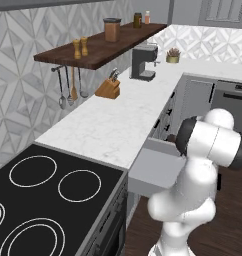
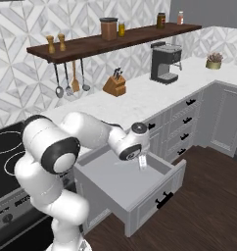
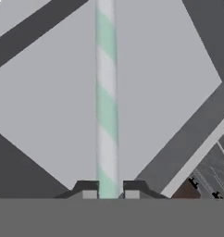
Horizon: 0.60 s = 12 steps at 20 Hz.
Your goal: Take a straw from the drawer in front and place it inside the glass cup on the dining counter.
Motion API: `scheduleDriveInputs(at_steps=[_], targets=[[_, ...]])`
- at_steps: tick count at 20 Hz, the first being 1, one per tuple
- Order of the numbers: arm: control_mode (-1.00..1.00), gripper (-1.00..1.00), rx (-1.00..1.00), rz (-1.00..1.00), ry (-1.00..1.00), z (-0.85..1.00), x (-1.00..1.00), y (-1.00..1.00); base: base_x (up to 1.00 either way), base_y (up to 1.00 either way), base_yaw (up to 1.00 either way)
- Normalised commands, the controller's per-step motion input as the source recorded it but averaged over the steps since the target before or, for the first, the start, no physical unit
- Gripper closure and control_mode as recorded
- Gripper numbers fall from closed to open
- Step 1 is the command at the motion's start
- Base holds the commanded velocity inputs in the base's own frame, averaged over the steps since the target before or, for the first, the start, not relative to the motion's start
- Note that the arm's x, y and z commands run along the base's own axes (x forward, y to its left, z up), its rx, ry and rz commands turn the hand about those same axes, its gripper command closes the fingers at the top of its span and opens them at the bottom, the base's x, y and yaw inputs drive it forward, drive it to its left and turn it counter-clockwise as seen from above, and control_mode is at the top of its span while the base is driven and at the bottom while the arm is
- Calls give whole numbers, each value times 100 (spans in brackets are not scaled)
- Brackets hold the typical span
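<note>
In your left base view, the arm blocks most of the open drawer (image 1: 155, 172), so the claw and anything it carries are hidden from you there.

In your right base view, the claw (image 2: 142, 163) hangs over the drawer (image 2: 135, 188) interior, with a pale sliver below the wrist that is too small to name confidently.

In your hand view, the claw (image 3: 107, 193) is clenched on the straw (image 3: 106, 92), which runs straight ahead from between the fingertips (image 3: 88, 190), with the grey drawer floor (image 3: 164, 78) behind it. The straw's far end is cut off at the frame edge.

Watch the lift: I judge the long straw could catch the drawer wall if you swing out low, or pivot in so narrow a pinch. The cup and dining counter lie somewhere beyond these views.
</note>
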Motion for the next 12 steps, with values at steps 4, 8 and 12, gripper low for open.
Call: scheduleDriveInputs(at_steps=[4, 8, 12], targets=[[-100, 100, -16, 12, -31, 100, -38, -18, 0, 0, 0], [-100, 100, -16, 13, -30, 100, -40, -11, 0, 0, 0], [-100, 100, -17, 10, -25, 100, -38, -1, 0, 0, 0]])
